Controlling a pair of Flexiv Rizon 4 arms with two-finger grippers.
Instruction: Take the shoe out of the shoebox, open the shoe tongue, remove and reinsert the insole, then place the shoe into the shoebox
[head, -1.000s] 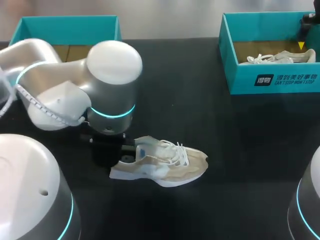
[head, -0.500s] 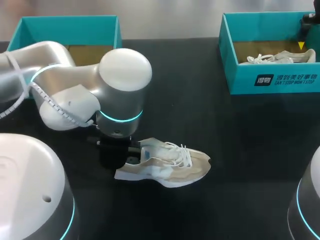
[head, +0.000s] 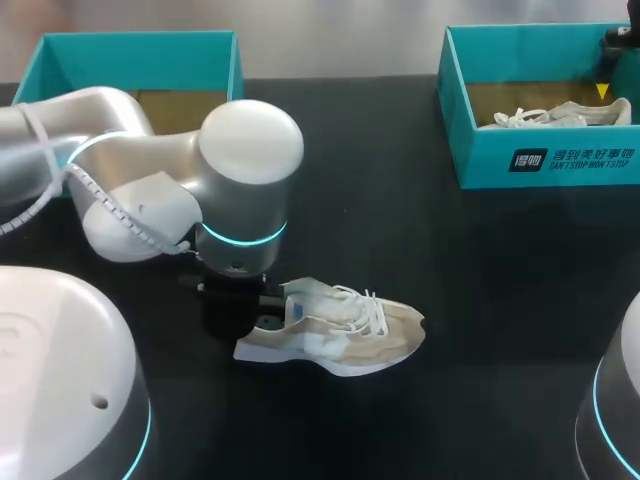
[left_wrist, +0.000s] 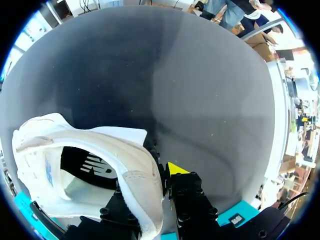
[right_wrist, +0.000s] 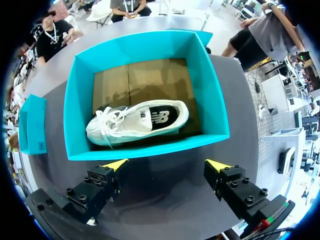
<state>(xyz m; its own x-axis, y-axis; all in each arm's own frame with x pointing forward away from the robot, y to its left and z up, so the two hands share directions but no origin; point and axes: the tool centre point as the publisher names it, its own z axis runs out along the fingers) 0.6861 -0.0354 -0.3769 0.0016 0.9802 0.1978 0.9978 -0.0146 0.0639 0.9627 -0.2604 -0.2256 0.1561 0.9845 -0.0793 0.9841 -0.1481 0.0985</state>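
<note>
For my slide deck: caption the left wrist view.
Left gripper clamps the heel wall of a white shoe on the dark table.

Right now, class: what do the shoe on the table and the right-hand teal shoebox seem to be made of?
The shoe looks like matt cream textile with smoother beige panels and white laces; its white sole is probably foam. The shoebox is likely cardboard: teal printed walls, and a bare brown floor with fold seams.

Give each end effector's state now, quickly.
Left end effector: shut on the shoe, at its heel.
Right end effector: open, holding nothing, above the shoebox.
</note>
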